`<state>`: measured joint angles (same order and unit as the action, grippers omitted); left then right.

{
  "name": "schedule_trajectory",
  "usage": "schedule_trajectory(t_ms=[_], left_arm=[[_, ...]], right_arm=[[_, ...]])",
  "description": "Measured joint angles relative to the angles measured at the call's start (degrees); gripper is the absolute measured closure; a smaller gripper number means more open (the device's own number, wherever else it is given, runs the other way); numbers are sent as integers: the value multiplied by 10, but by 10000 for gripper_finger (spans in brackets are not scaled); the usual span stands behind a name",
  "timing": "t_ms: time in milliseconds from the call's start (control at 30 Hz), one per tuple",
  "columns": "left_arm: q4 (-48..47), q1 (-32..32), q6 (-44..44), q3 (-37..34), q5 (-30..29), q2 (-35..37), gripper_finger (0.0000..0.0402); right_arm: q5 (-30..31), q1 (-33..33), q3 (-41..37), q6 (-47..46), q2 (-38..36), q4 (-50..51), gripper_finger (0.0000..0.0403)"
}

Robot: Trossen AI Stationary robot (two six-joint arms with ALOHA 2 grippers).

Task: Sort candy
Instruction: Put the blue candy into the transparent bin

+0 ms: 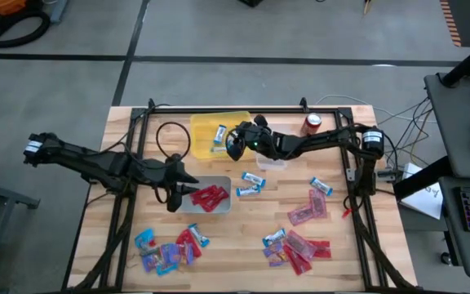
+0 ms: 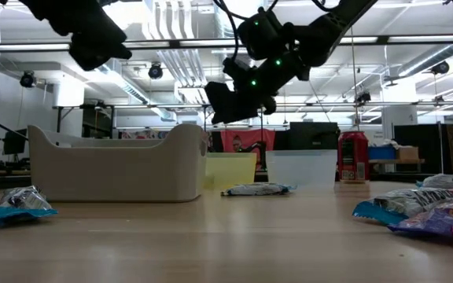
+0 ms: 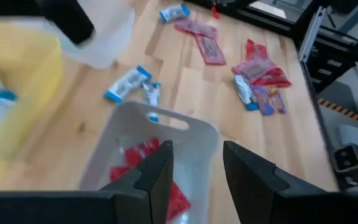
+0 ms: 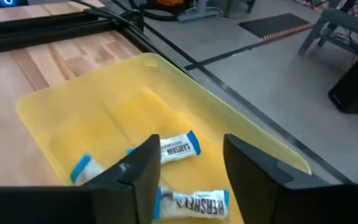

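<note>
Candy bars (image 4: 191, 202) reading "HERSHEY'S" lie in yellow bin (image 4: 241, 134) under open right tool (image 4: 188, 171).

Candy (image 1: 304, 211) scattered (some binned) on table.

The yellow bin (image 4: 166, 124) hides one blue-and-silver bar (image 4: 82, 168) (behind the jaws).

Your red soda can (image 1: 312, 123) stands at two o'clock on the pale wooden surface (image 1: 243, 237), beside a clear plastic tub (image 2: 302, 170).
</note>
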<state>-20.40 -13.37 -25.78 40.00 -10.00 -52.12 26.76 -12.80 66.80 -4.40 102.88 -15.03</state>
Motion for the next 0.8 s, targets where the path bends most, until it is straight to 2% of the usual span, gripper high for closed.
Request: schedule_trajectory(t_ms=[200, 433, 667, 800], left_arm=[[-36, -62, -118, 5, 5, -5, 277], [-63, -187, -315, 5, 20, -41, 277], [-82, -293, -544, 5, 58, -95, 277], [-94, -336, -684, 5, 100, -129, 277]], right_arm=[[-2, 6, 42, 20, -3, 74, 204], [-2, 30, 101, 44, -6, 172, 197], [-3, 63, 158, 66, -12, 267, 197], [-2, 81, 184, 68, -15, 308, 197]])
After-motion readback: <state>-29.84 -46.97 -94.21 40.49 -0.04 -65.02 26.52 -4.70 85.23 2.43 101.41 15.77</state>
